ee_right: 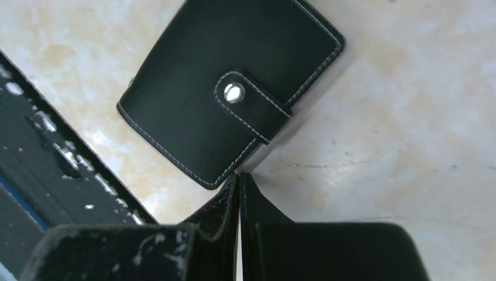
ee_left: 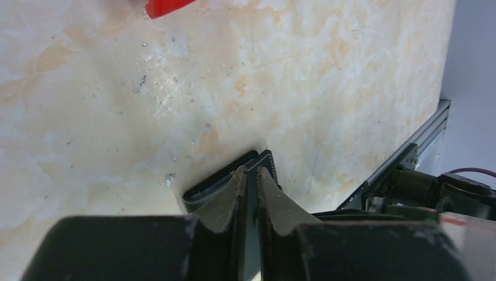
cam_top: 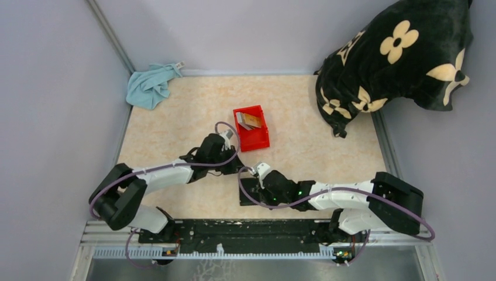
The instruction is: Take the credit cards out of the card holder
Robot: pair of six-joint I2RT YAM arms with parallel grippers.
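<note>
W/ right claw (ee_right: 238, 178) shut, empty, at 6 o'clock of snapped wallet (ee_right: 193, 99) & left claw (ee_left: 250, 171) near-shut, hold unclear, wallet cd be shoved along worktop (ee_right: 386, 146), not opened.

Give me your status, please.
Right gripper shut at card holder corner. Left gripper at its edge, grip unclear. Holder snapped closed. Cards in red bin.

Top view looking down from behind arms (cam_top: 169, 172), 2 wrist views close over table (cam_top: 175, 111), top and right sharing card holder (ee_right: 228, 88)
</note>
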